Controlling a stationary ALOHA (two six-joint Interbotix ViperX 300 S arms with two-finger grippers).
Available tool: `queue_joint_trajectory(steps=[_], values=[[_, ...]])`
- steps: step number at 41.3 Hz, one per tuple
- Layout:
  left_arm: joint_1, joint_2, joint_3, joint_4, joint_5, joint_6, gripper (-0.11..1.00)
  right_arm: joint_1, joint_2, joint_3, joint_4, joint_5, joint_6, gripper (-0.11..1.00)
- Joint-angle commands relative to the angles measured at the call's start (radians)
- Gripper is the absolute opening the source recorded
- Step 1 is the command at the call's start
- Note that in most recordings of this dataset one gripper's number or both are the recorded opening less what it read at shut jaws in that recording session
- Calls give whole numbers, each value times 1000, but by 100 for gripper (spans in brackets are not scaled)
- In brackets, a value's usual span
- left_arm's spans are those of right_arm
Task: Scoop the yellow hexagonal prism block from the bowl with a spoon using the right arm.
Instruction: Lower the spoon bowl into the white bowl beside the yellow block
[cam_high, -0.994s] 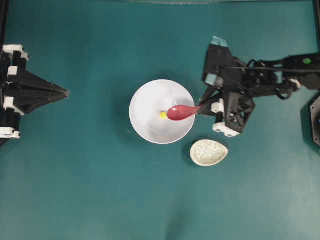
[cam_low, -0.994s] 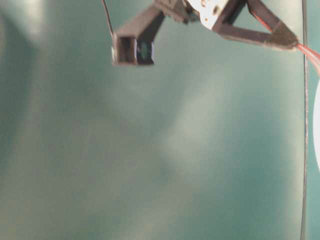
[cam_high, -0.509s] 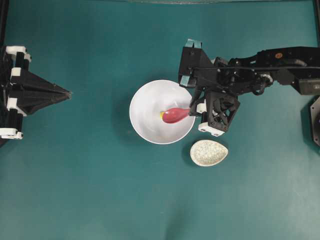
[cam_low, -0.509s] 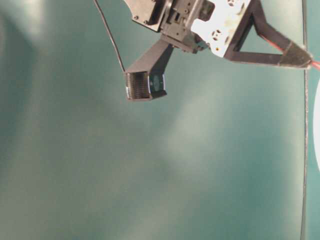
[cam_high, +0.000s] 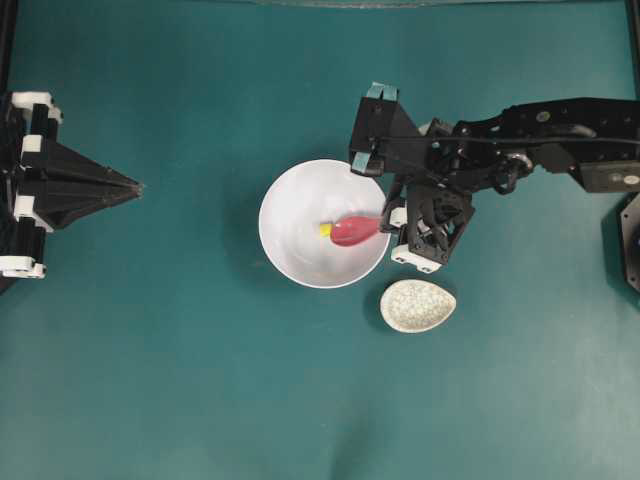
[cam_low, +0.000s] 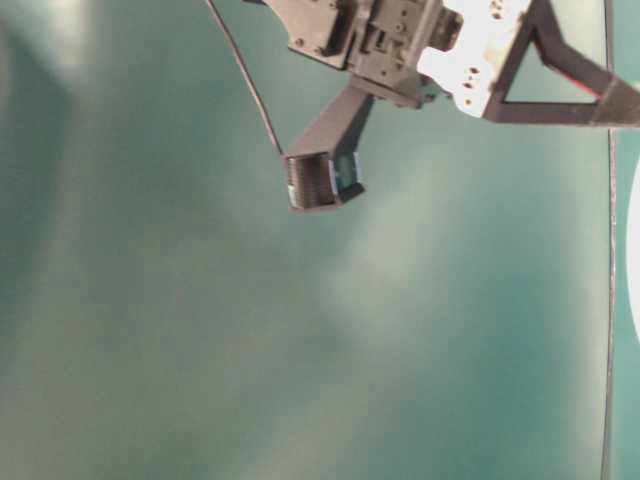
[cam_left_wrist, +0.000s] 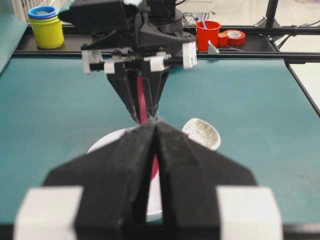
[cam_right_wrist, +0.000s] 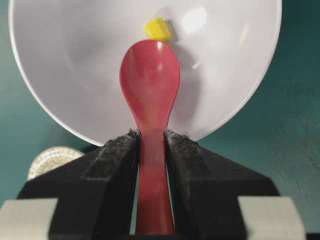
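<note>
The white bowl (cam_high: 295, 205) sits mid-table with the small yellow block (cam_high: 325, 230) on its floor. My right gripper (cam_high: 388, 222) is shut on the handle of the pink-red spoon (cam_high: 352, 230), which reaches in over the bowl's right rim. In the right wrist view the spoon (cam_right_wrist: 150, 85) points at the block (cam_right_wrist: 157, 29), its scoop tip right against the block, inside the bowl (cam_right_wrist: 75, 65); the gripper (cam_right_wrist: 151, 134) clamps the handle from both sides. My left gripper (cam_high: 135, 186) stays at the far left, shut and empty, its tips (cam_left_wrist: 156, 122) pressed together.
A speckled cream spoon rest (cam_high: 417, 305) lies just below and right of the bowl, under the right wrist. Beyond the table's far edge stand a yellow-and-blue container (cam_left_wrist: 46, 25), a red cup (cam_left_wrist: 207, 34) and a tape roll (cam_left_wrist: 234, 37).
The right arm moved left and carried the spoon deeper into the bowl; the scoop tip went from short of the block to touching it. The left arm held still.
</note>
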Motion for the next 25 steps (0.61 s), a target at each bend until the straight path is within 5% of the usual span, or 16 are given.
queue_joint_trajectory(steps=[1, 25], values=[[2, 8, -18, 2, -9, -2, 0, -2, -6, -15, 0, -3, 2, 25], [0, 8, -18, 2, -8, 0, 0, 2, 49, -64, 3, -77, 5, 25]])
